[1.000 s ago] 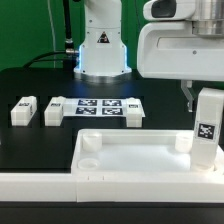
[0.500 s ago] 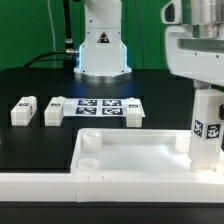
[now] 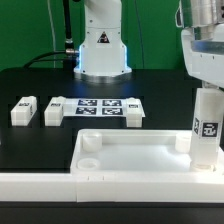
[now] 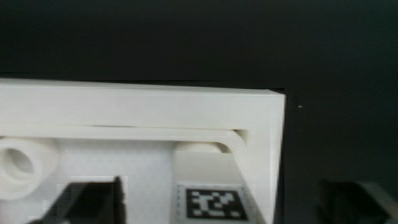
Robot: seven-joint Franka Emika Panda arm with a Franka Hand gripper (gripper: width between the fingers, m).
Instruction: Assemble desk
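You can count one slab (image 3: 135, 150), four legs and one marker board (image 3: 95, 108) on the black surface (image 3: 40, 145). Two legs lie side by side towards the exterior view's left (image 3: 23, 110) (image 3: 53, 112), well apart from the slab. Another leg (image 3: 207, 125) stands at the slab's end on the exterior view's right. Two round sockets (image 3: 88, 143) (image 3: 89, 160) show at the slab's other end.

Compare a second ago: the white hand over the standing leg has turned about the vertical and shows you a narrower face. The leg turned with it. Half a second ago it showed a corner and two tagged faces; now one tag faces you more squarely. Its place on the slab is unchanged, and so are the loose legs.

The slab's long axis runs across the exterior view, rim upward. The standing leg's axis is vertical.

In the wrist view the dark fingers (image 4: 93, 200) straddle that leg, and the jaws appear part open.
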